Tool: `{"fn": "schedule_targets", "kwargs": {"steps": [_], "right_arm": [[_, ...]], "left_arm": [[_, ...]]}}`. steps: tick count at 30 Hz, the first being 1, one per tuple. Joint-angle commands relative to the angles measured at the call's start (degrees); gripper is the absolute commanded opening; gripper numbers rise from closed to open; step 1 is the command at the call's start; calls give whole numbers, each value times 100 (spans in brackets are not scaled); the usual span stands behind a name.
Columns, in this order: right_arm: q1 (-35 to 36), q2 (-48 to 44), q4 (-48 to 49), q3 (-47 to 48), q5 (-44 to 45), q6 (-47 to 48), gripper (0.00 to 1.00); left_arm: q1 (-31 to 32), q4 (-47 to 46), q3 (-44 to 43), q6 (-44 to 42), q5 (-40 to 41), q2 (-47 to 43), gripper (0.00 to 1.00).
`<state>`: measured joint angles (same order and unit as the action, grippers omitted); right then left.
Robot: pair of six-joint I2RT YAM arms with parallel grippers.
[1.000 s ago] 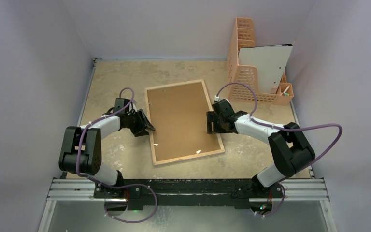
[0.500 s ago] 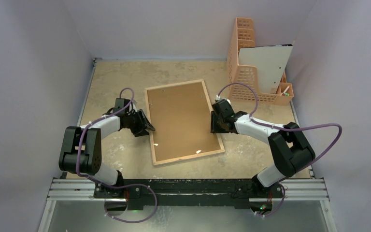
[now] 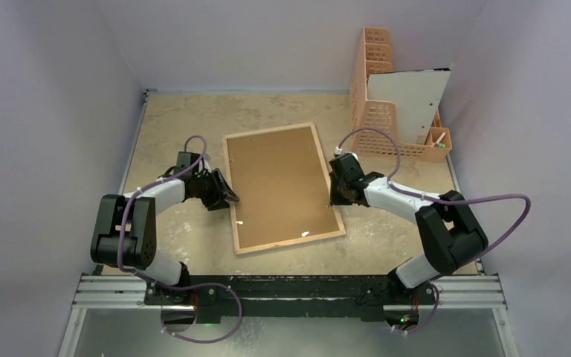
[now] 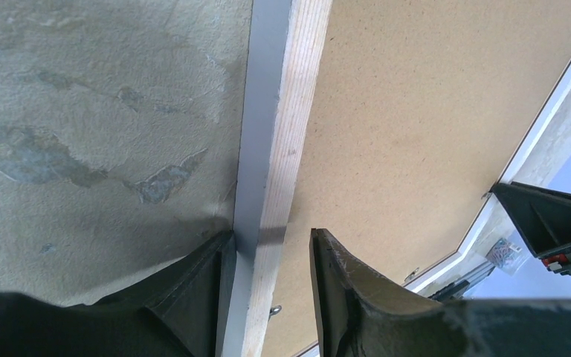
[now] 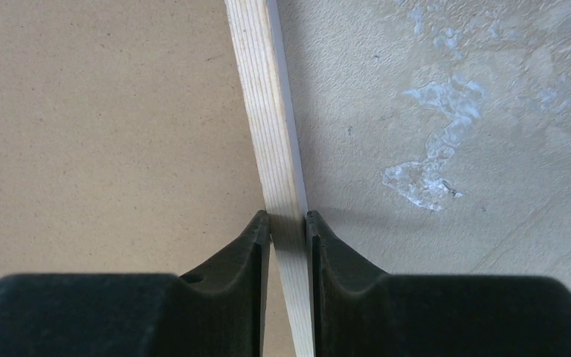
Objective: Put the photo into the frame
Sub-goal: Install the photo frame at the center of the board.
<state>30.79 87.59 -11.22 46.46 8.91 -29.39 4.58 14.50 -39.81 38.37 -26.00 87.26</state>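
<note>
The frame (image 3: pixel 290 241) lies face down in the middle of the table, its light wood rim (image 4: pixel 297 111) around a brown backing board (image 3: pixel 279 186). My left gripper (image 3: pixel 230 197) straddles the left rim low down: in the left wrist view (image 4: pixel 271 234) the outer finger touches the rim's white side and the inner finger stands apart over the board. On the opposite side, my right gripper (image 3: pixel 332 199) is shut on the right rim (image 5: pixel 264 97), both fingers pressed against the wood in the right wrist view (image 5: pixel 288 216). No photo face shows.
An orange plastic rack (image 3: pixel 375 111) stands at the back right with a large white sheet (image 3: pixel 409 100) leaning in it and small items in its end pocket (image 3: pixel 439 140). Walls close in the table on the left, back and right.
The right gripper's fingers have closed onto the frame's right rim. The left gripper and the frame have stayed where they were.
</note>
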Motion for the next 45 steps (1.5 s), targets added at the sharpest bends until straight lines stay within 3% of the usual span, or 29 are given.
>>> {"fn": "schedule_targets", "kwargs": {"steps": [1, 4, 12, 20, 24, 31, 45], "right_arm": [[24, -198, -85, -2, -359, -69, 25], [16, -226, -146, 112, -231, -175, 28], [-11, -119, -314, 976, 1006, -384, 69], [-11, 1101, 27, 2409, 1097, -104, 77], [-11, 1800, -62, 3109, 1461, -103, 87], [-24, 2804, -42, 3906, 1468, 211, 88], [-288, 3370, 234, 4103, 1355, 401, 73]], "left_arm": [[25, -121, 62, -4, -81, -7, 43], [26, -98, 46, -13, -76, -24, 43], [25, 1, -6, -31, 40, -74, 43], [25, 205, -70, -95, 338, -258, 45], [25, 275, -78, -80, 314, -346, 45], [25, 337, 21, -101, 373, -438, 45], [25, 290, 11, -108, 367, -294, 44]]}}
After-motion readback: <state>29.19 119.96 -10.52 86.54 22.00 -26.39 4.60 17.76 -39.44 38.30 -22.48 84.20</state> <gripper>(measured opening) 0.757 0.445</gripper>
